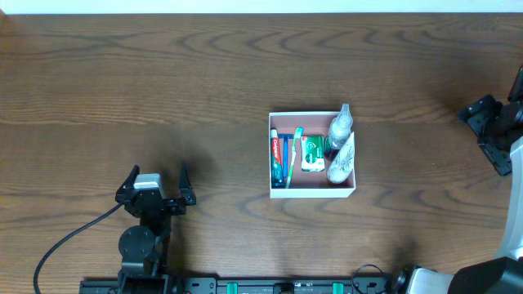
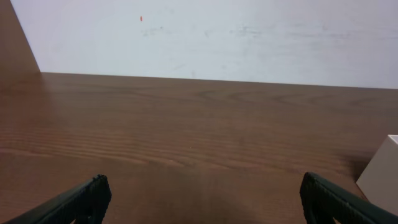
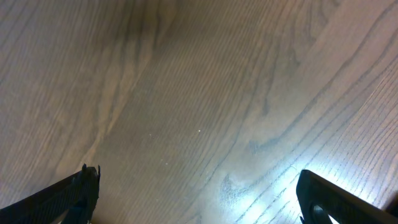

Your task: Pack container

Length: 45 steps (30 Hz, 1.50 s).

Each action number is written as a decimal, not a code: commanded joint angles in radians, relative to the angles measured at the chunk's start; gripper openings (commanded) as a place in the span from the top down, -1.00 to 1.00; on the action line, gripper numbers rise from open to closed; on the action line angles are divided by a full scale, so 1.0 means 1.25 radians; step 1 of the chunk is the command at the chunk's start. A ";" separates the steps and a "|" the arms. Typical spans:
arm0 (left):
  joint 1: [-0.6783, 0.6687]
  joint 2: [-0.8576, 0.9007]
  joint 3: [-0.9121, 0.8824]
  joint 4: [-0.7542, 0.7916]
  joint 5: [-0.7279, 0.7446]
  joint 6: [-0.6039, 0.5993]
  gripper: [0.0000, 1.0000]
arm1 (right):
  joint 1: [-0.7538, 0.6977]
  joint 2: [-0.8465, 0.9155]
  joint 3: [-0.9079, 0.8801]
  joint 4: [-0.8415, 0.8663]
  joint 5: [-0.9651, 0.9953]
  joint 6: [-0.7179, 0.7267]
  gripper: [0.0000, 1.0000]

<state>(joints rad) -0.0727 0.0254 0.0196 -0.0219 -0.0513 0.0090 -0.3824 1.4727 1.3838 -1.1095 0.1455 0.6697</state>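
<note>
The container [image 1: 312, 189], a shallow white-walled box with a pinkish-brown inside, sits right of the table's middle. In it lie a red toothpaste tube [image 1: 277, 159], a teal toothbrush [image 1: 293, 155], a green-and-white packet [image 1: 311, 153], a clear bottle [image 1: 339, 126] and a white item [image 1: 342, 159]. My left gripper [image 1: 156, 177] is open and empty at the front left, well left of the box; a white corner of the container [image 2: 380, 176] shows in the left wrist view. My right gripper [image 1: 488, 127] is open and empty at the far right edge, over bare wood [image 3: 199, 124].
A black cable [image 1: 69, 237] runs from the left arm toward the front left corner. The arm bases [image 1: 139, 261] stand along the front edge. A white wall [image 2: 205, 37] lies beyond the table's far edge.
</note>
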 commanded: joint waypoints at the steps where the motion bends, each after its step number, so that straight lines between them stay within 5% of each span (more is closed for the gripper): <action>1: 0.003 0.004 -0.013 -0.036 -0.007 0.016 -0.96 | -0.003 -0.001 -0.001 -0.001 0.003 0.008 -0.99; 27: 0.003 0.004 -0.013 -0.036 -0.007 0.016 -0.96 | -0.002 -0.020 -0.001 -0.001 0.003 0.008 -0.98; 38: 0.003 0.004 -0.013 -0.036 -0.007 0.016 -0.96 | 0.062 -0.284 -0.096 0.026 0.073 0.005 -0.99; 45: 0.003 0.004 -0.013 -0.036 -0.007 0.016 -0.96 | 0.110 -0.507 -0.351 0.289 0.042 0.005 -0.98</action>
<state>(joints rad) -0.0727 0.0265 0.0223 -0.0265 -0.0509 0.0093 -0.2710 0.9123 1.0603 -0.8207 0.2050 0.6697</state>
